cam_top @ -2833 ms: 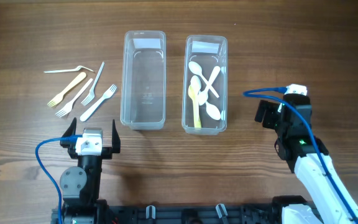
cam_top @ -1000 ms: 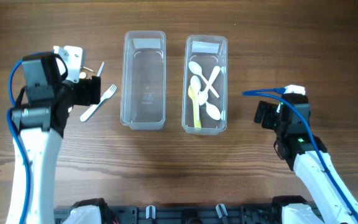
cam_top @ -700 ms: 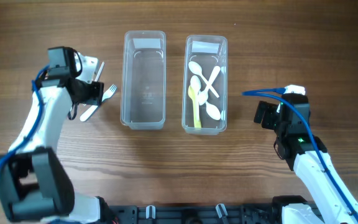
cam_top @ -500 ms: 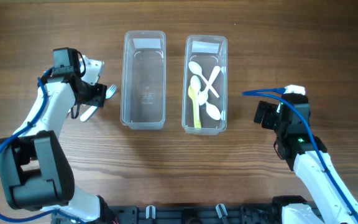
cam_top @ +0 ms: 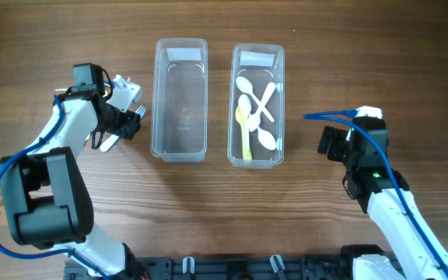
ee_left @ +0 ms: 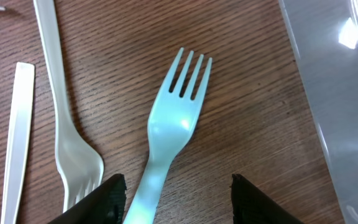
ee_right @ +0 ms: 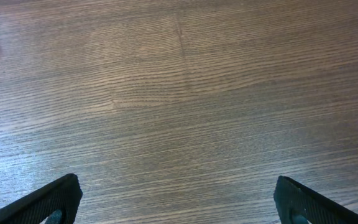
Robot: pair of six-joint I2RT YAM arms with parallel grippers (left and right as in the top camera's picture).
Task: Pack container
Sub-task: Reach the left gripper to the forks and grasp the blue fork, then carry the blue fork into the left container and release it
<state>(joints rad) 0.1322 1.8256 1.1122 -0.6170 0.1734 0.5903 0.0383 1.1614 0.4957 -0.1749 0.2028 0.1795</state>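
Overhead: the empty container point(cam_top: 155, 101) stands on the wooden table point(cam_top: 302, 202), and a second container point(cam_top: 231, 101) just to its right holds the spoons point(cam_top: 257, 109). The left gripper point(cam_top: 131, 124) hangs low just left of the empty container, over a white fork point(cam_top: 107, 142) whose handle shows below it. The right gripper point(cam_top: 329, 142) is well to the right of the empty container, beyond the second one.

Left wrist: the left gripper point(ee_left: 176, 202) is about half open, with a fingertip point(ee_left: 107, 199) on either side of the fork point(ee_left: 174, 121) handle and not closed on it. The fork lies flat, just left of the empty container's wall point(ee_left: 340, 93). A second fork point(ee_left: 73, 149) and a pale handle point(ee_left: 17, 124) lie farther left.

Right wrist: the right gripper point(ee_right: 179, 199) is wide open, nothing between its fingers point(ee_right: 48, 199), only table point(ee_right: 185, 93) below.
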